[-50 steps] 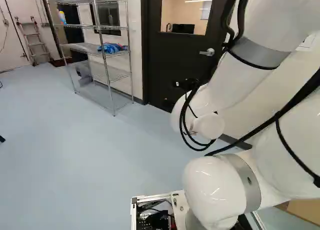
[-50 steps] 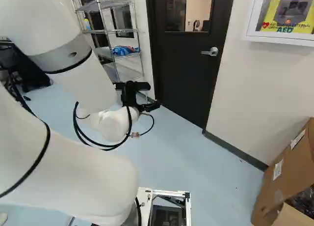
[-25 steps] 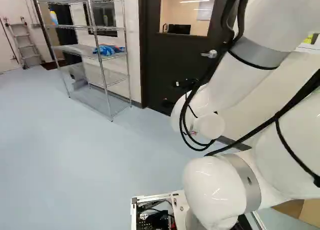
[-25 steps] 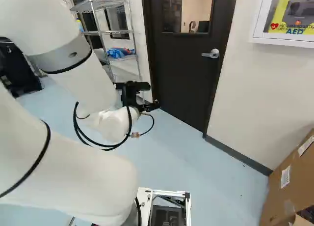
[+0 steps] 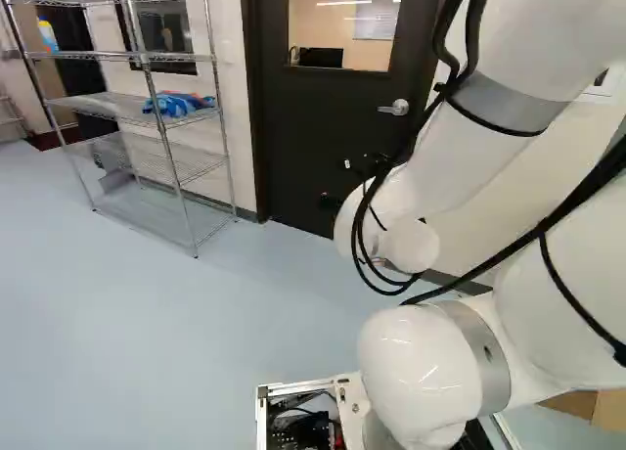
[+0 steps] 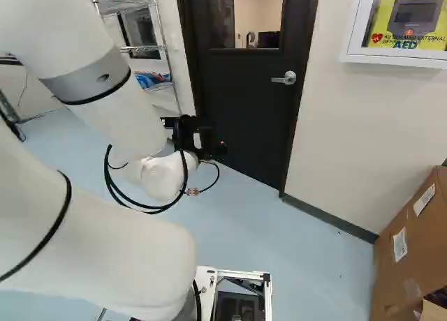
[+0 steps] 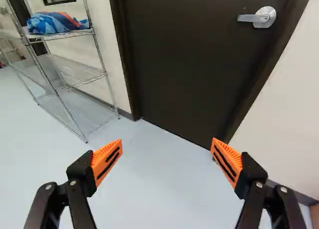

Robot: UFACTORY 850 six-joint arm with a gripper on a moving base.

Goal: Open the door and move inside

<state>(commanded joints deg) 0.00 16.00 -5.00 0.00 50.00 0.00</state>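
Dark brown and closed, the door (image 7: 184, 64) bears a silver lever handle (image 7: 263, 17) near one edge. My gripper (image 6: 214, 135) is in front of the door, orange-padded fingers spread wide. Wire shelving (image 5: 110, 104) beside the door holds a blue bundle (image 7: 50, 24).

This looks like a lab or workroom: wire shelving (image 5: 112, 108), windowed door (image 5: 318, 127), wall cabinet (image 6: 391, 58).
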